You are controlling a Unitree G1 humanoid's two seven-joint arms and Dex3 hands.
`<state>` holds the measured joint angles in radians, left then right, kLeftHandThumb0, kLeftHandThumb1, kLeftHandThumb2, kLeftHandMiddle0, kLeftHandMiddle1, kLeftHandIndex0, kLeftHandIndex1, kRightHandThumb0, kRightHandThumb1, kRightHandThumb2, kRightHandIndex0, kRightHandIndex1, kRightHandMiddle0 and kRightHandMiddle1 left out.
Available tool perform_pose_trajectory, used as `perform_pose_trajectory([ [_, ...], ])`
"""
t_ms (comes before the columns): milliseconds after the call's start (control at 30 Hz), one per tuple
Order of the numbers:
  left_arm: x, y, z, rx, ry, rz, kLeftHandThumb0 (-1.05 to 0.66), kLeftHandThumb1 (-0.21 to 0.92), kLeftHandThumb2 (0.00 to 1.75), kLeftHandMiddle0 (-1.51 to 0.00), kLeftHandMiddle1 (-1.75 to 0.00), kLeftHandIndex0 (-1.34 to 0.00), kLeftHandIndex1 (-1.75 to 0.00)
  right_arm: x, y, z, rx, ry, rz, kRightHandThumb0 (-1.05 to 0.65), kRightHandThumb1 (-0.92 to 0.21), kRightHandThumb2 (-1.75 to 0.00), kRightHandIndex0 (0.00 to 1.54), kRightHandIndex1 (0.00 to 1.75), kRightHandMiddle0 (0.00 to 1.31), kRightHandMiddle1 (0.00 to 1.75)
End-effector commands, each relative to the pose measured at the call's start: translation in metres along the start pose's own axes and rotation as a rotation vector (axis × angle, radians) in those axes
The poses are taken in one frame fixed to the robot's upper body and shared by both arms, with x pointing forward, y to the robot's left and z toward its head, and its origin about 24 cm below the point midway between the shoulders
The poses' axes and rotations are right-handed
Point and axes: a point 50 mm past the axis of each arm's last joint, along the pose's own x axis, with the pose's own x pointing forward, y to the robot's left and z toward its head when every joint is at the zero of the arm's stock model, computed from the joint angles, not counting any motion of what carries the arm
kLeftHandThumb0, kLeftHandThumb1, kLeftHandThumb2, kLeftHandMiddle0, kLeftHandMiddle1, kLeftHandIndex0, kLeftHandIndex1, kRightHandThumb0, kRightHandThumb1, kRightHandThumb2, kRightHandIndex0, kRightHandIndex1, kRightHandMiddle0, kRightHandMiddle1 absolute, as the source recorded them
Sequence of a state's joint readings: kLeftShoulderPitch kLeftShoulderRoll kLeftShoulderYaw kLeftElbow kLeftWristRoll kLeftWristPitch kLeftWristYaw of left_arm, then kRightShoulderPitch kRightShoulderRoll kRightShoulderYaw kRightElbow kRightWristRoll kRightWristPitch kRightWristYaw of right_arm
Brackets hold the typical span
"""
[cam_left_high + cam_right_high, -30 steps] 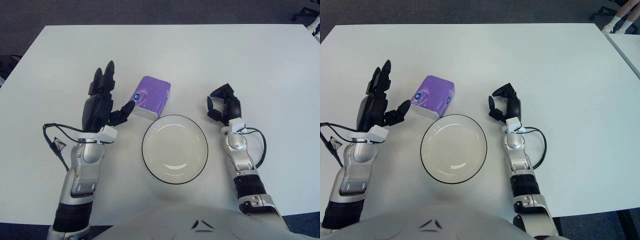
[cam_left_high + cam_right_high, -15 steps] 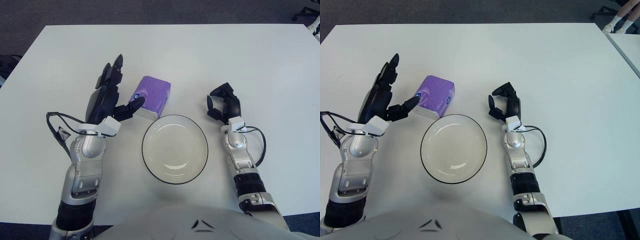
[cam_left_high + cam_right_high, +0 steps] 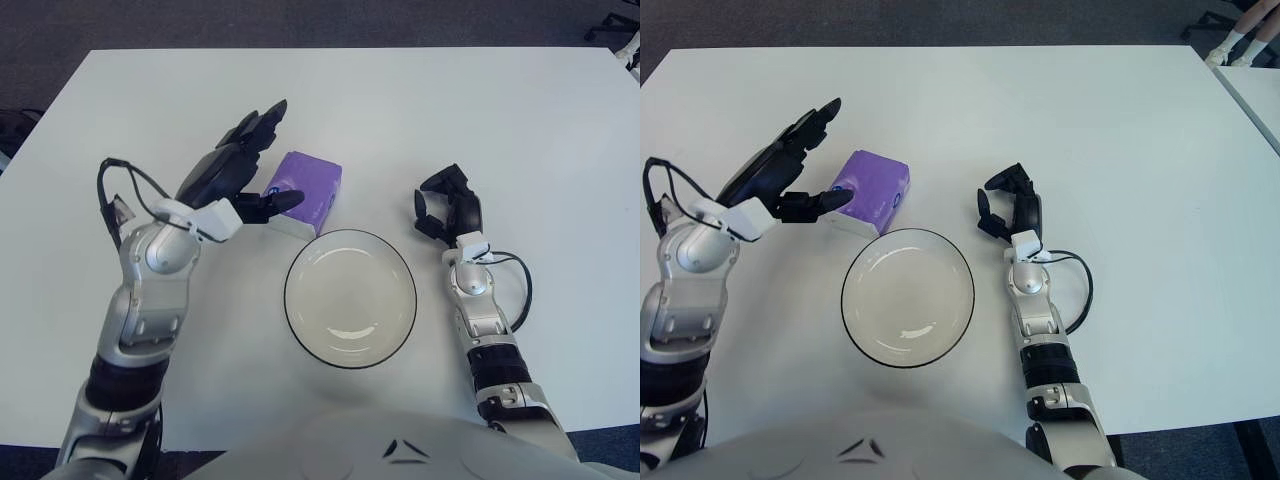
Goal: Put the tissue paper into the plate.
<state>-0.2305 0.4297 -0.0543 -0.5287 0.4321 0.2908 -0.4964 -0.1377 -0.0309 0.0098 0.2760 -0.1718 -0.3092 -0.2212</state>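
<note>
Left eye view: plate (image 3: 350,298) touches tissue paper (image 3: 302,192).

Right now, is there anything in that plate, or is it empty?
Empty. The plate shows only its bare pale inside; the purple tissue pack lies on the table beyond its rim, with the open left hand beside it.

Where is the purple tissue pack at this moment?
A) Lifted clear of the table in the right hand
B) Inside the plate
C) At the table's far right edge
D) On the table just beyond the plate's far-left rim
D: the purple tissue pack lies on the table beside the plate, with the open left hand at its left side.
</note>
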Motion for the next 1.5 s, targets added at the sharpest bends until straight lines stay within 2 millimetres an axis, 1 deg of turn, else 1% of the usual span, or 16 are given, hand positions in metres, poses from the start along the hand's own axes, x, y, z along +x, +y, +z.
perform_pose_trajectory([
  [0,0.012,0.003,-0.004,0.015,0.032,-0.082,-1.05,0.92,0.49,0.0,0.0,0.0,0.0,-0.029,-0.001,-0.045,-0.037,0.245,0.016,-0.39,-0.65,-0.9,0.63,1.4,0.36,1.75],
  [233,0.019,0.009,-0.006,0.113,0.109,-0.262,-1.05,0.92,0.55,0.0,0.0,0.0,0.0,-0.03,-0.001,-0.045,-0.033,0.242,0.019,-0.39,-0.62,-0.94,0.63,1.41,0.38,1.75],
  [367,0.022,0.012,-0.004,0.142,0.137,-0.317,-1.05,0.92,0.6,-0.01,0.0,0.0,0.0,-0.031,-0.002,-0.046,-0.03,0.246,0.019,-0.39,-0.62,-0.95,0.63,1.41,0.38,1.75],
  [533,0.029,0.015,0.0,0.174,0.166,-0.364,-1.05,0.92,0.61,0.0,0.0,0.0,0.0,-0.032,-0.003,-0.047,-0.023,0.249,0.014,-0.4,-0.61,-0.95,0.63,1.42,0.38,1.75],
  [767,0.037,0.015,0.005,0.232,0.211,-0.415,-1.05,0.92,0.57,0.0,0.0,0.0,0.0,-0.032,-0.004,-0.047,-0.026,0.248,0.008,-0.4,-0.61,-0.96,0.63,1.42,0.39,1.75],
  [933,0.039,0.013,0.006,0.244,0.237,-0.423,-1.05,0.92,0.51,0.0,0.0,0.0,0.0,-0.032,-0.003,-0.046,-0.03,0.246,0.005,-0.39,-0.62,-0.94,0.62,1.42,0.38,1.75],
  [1067,0.043,0.004,0.007,0.247,0.271,-0.447,-1.05,0.92,0.47,0.0,0.0,0.0,0.0,-0.032,-0.004,-0.046,-0.034,0.251,0.009,-0.39,-0.64,-0.91,0.62,1.41,0.36,1.75],
  [1167,0.044,-0.006,0.008,0.256,0.29,-0.473,-1.05,0.92,0.48,0.0,0.0,0.0,0.0,-0.032,-0.004,-0.047,-0.037,0.256,0.012,-0.39,-0.64,-0.91,0.63,1.41,0.36,1.75],
  [1267,0.044,-0.012,0.01,0.263,0.294,-0.5,-1.05,0.92,0.5,0.0,0.0,0.0,0.0,-0.032,-0.004,-0.048,-0.035,0.257,0.012,-0.39,-0.64,-0.92,0.63,1.41,0.37,1.75],
  [1467,0.039,-0.015,0.02,0.278,0.26,-0.559,-1.05,0.92,0.52,0.0,0.0,0.0,0.0,-0.031,-0.006,-0.048,-0.028,0.256,0.002,-0.39,-0.64,-0.92,0.63,1.41,0.37,1.75],
])
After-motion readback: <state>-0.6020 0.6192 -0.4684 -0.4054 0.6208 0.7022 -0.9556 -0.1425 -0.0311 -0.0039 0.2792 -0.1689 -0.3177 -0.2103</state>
